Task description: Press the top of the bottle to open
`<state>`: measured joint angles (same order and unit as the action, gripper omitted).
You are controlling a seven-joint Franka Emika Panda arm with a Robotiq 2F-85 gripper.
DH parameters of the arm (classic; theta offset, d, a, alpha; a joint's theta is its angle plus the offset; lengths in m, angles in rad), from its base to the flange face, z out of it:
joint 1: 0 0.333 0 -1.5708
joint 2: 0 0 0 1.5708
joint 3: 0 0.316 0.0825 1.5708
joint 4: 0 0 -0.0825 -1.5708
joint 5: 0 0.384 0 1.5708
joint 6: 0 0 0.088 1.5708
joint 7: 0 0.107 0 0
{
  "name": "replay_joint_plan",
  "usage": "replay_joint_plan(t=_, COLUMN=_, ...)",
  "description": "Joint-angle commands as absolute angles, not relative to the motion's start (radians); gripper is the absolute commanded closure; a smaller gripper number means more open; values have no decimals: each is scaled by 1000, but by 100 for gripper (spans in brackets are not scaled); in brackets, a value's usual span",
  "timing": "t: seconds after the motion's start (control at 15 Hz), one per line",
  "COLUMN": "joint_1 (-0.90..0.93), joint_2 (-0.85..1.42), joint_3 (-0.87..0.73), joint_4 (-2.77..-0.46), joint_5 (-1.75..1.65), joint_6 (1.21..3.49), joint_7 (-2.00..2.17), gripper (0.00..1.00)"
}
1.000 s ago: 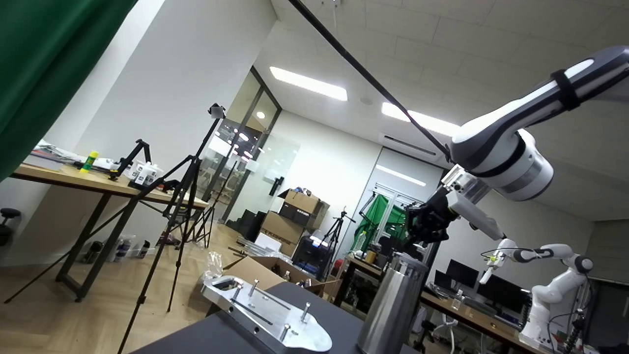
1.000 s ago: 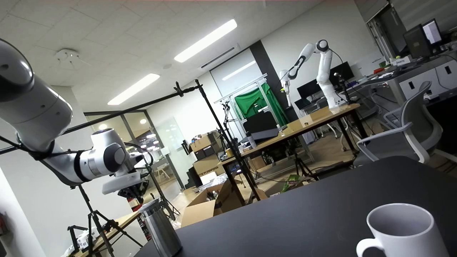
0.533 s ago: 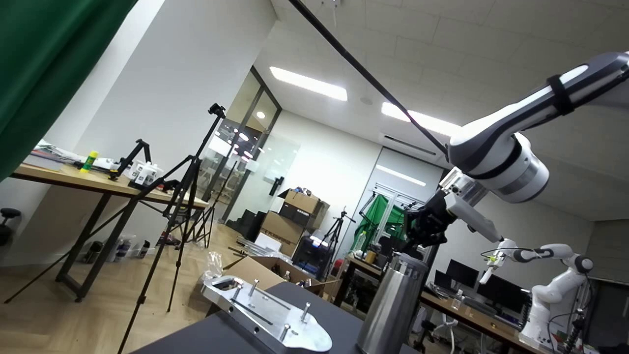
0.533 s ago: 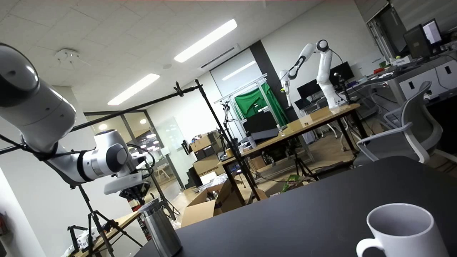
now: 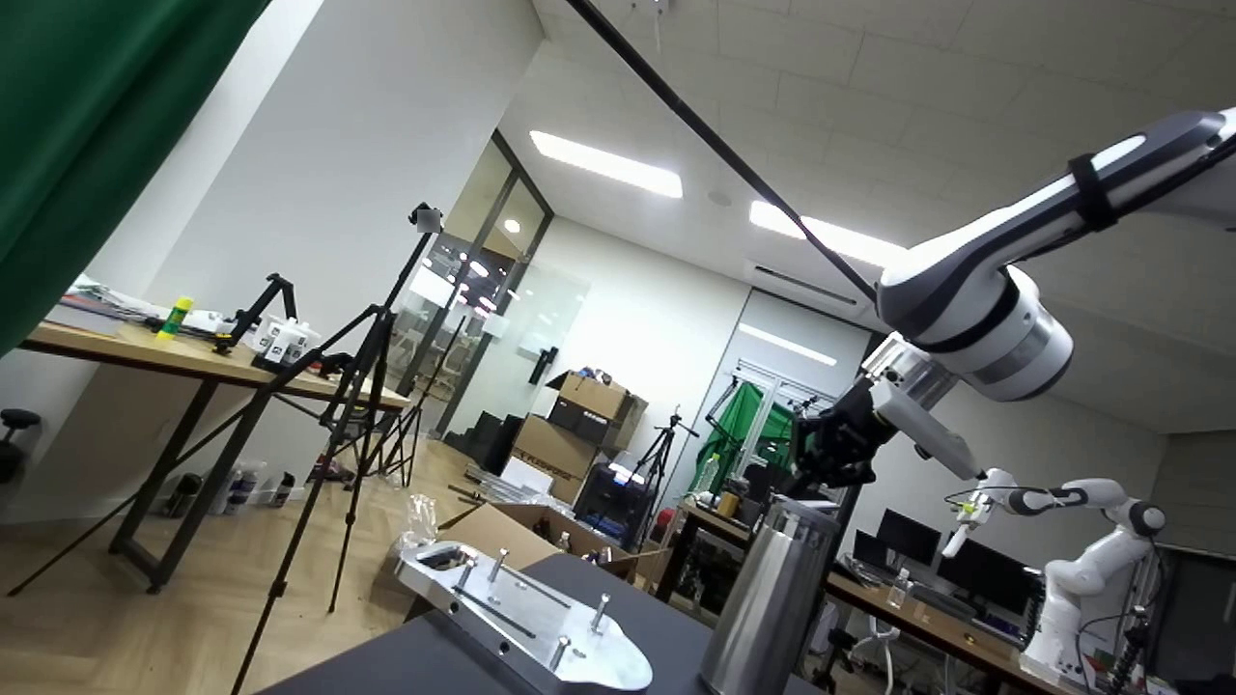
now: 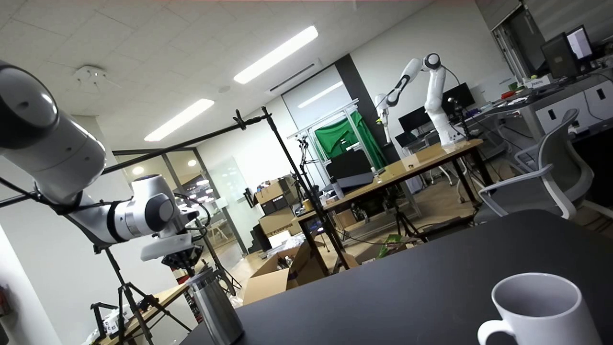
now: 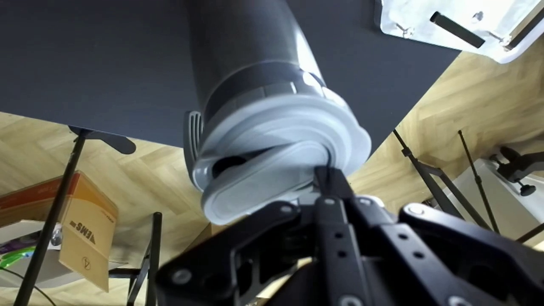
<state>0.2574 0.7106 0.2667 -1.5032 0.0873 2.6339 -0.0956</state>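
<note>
Bottle (image 7: 244, 46) runs off between 11 and 12 o'clock in the wrist view, its top (image 7: 276, 135) around 10 from the gripper (image 7: 332, 182), jaws together, prob touching it.

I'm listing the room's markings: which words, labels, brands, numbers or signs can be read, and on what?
"EMS", upside down in the wrist view, on a cardboard box; preceding letter unclear.
Too small or blurred: a circled sign on that box; print on stacked boxes and a white box in an exterior view.
None visible on the bottle.
</note>
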Motion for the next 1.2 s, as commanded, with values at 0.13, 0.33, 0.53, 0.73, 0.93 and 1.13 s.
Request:
replay_joint_plan(t=0.13, joint_1=261, joint_2=743, joint_3=266, joint_4=-1450, joint_5=108, joint_6=2603, joint_7=-72, gripper=100)
replay_joint_plan(t=0.33, joint_1=268, joint_2=717, joint_3=266, joint_4=-1442, joint_5=103, joint_6=2627, joint_7=-72, gripper=100)
replay_joint_plan(t=0.53, joint_1=263, joint_2=681, joint_3=277, joint_4=-1441, joint_5=108, joint_6=2613, joint_7=-77, gripper=100)
replay_joint_plan(t=0.73, joint_1=264, joint_2=634, joint_3=276, joint_4=-1462, joint_5=104, joint_6=2557, joint_7=-75, gripper=67)
replay_joint_plan(t=0.93, joint_1=259, joint_2=588, joint_3=273, joint_4=-1487, joint_5=110, joint_6=2498, joint_7=-71, gripper=47)
replay_joint_plan(t=1.13, joint_1=254, joint_2=550, joint_3=271, joint_4=-1506, joint_5=115, joint_6=2453, joint_7=-75, gripper=27)
